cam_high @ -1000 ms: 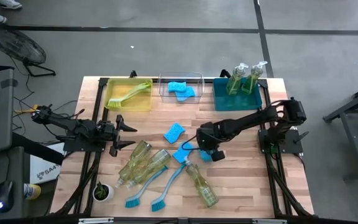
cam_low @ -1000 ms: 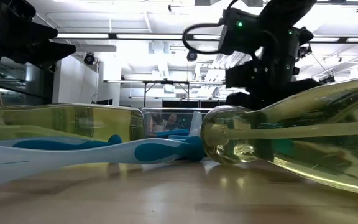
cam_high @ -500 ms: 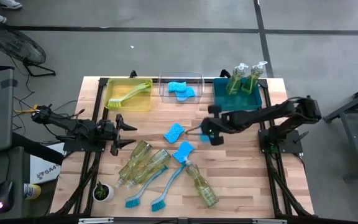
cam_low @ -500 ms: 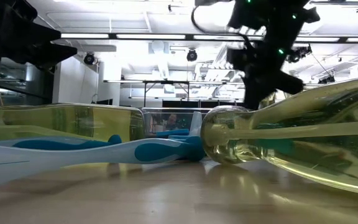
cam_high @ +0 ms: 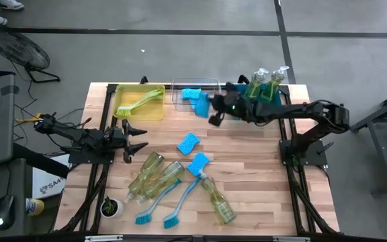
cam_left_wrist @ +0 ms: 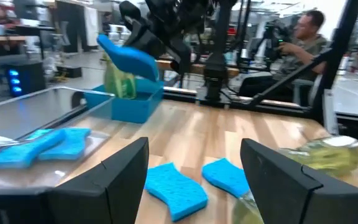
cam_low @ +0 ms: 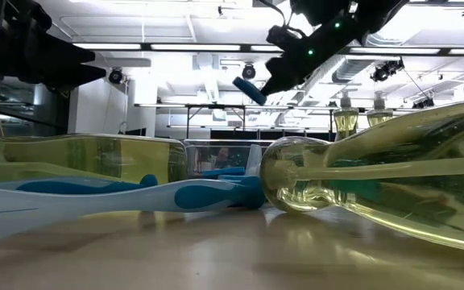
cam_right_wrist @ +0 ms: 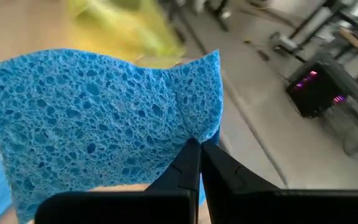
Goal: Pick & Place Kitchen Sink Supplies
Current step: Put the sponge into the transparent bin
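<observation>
The left gripper (cam_high: 134,134) waits over the table's left side, fingers apart and empty. The right gripper (cam_high: 211,107), pinched tight on a small light-blue wavy-edged sponge (cam_right_wrist: 104,124), holds it above the clear rectangular bin (cam_high: 213,83). This looks like the placing step: next, centre over the bin and let go.

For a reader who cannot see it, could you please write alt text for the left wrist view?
The right gripper holds a light-blue wavy-edged sponge in the air above the wooden table, near a teal rectangular bin. Two more such sponges lie on the table beyond the left gripper's open dark fingers, and a person sits in the background.
</observation>
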`<state>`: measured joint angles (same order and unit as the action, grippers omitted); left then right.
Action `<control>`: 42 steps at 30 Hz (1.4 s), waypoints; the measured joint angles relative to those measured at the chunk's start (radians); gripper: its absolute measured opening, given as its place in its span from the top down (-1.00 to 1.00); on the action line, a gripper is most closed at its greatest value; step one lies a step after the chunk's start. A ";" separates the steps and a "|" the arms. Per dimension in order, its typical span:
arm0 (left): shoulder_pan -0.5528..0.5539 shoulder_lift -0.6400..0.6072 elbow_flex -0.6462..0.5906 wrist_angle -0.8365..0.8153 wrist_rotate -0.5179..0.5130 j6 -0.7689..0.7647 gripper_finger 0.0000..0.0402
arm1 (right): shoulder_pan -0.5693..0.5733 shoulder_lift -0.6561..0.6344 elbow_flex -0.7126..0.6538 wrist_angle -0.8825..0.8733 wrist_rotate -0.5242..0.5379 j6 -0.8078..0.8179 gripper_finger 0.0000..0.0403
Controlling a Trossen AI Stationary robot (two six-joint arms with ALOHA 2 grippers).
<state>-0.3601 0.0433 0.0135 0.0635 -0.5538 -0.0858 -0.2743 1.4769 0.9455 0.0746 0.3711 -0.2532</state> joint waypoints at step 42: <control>0.000 0.000 0.000 -0.002 -0.137 0.085 -0.25 | -0.202 0.452 0.448 -0.237 0.094 0.637 1.00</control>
<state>-0.3599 0.0437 0.0135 0.0616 -0.6907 -0.0006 -0.4763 1.9285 1.3933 -0.1624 0.4648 0.3840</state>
